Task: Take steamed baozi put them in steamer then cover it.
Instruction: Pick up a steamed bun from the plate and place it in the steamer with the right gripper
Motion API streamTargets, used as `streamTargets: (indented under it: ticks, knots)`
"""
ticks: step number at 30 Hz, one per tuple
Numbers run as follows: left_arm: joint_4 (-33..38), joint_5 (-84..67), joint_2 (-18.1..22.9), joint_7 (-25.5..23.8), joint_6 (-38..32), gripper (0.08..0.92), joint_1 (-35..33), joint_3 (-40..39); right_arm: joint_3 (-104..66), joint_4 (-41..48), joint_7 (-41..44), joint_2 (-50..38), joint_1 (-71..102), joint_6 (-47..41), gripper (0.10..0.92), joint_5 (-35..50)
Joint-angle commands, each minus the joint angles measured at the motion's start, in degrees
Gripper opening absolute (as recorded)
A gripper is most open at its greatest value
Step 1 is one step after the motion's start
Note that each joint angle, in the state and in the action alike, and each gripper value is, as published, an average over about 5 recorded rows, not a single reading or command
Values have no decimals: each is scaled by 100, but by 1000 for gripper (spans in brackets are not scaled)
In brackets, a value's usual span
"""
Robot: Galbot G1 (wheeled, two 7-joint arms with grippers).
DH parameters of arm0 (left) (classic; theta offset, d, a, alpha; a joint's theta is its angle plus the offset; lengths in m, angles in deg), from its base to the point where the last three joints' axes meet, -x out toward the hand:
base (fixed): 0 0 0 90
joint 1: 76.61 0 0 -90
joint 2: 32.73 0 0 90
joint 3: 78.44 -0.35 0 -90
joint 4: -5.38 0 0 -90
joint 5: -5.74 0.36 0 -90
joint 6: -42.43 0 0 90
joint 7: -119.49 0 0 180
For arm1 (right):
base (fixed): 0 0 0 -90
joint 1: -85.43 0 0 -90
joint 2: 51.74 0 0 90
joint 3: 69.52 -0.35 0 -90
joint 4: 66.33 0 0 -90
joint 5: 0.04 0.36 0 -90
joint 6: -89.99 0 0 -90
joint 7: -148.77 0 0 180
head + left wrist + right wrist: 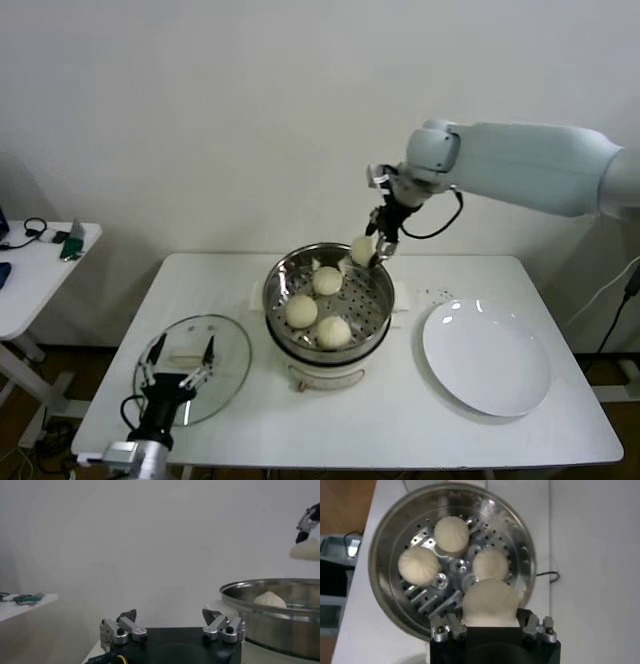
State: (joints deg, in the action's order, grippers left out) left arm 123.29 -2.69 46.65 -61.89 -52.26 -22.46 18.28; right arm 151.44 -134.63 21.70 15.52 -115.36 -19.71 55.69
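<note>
The steamer (276,290) stands mid-table with three baozi (327,281) on its perforated tray. My right gripper (372,253) is shut on a fourth baozi (362,249) and holds it above the steamer's far right rim. In the right wrist view this baozi (490,602) sits between the fingers, above the tray (420,600) with the other three. The cover (230,345) lies flat on the table left of the steamer. My left gripper (180,362) is open and empty over the cover's near side. The left wrist view shows the steamer (272,615) and the held baozi (306,549).
A flat white plate (487,357) lies on the table right of the steamer. A small side table (40,262) with cables stands at far left. The wall is close behind the table.
</note>
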Motion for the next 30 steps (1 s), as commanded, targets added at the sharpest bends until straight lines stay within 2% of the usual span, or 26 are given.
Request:
streamTargets:
  ticks: [1,18,21,26,30]
  knots:
    - [-37,-82,-33,-9,-6,823,10,4,416,-250,-329,517,282,-213,702,231]
    - [-125,-117,-59,-8,6,823,61,62,434,23,-231,641,757,-132,710,-456]
    - [-134,-112,-51,-8,10,823,80,57,411,33,-264,640,787,-125,731,-546]
    - [-136,-104,-63,-7,17,823,105,60,320,57,-267,592,781,-129,810,-597]
    - [-132,-109,-94,-3,27,823,119,74,197,41,-185,471,656,-105,822,-575]
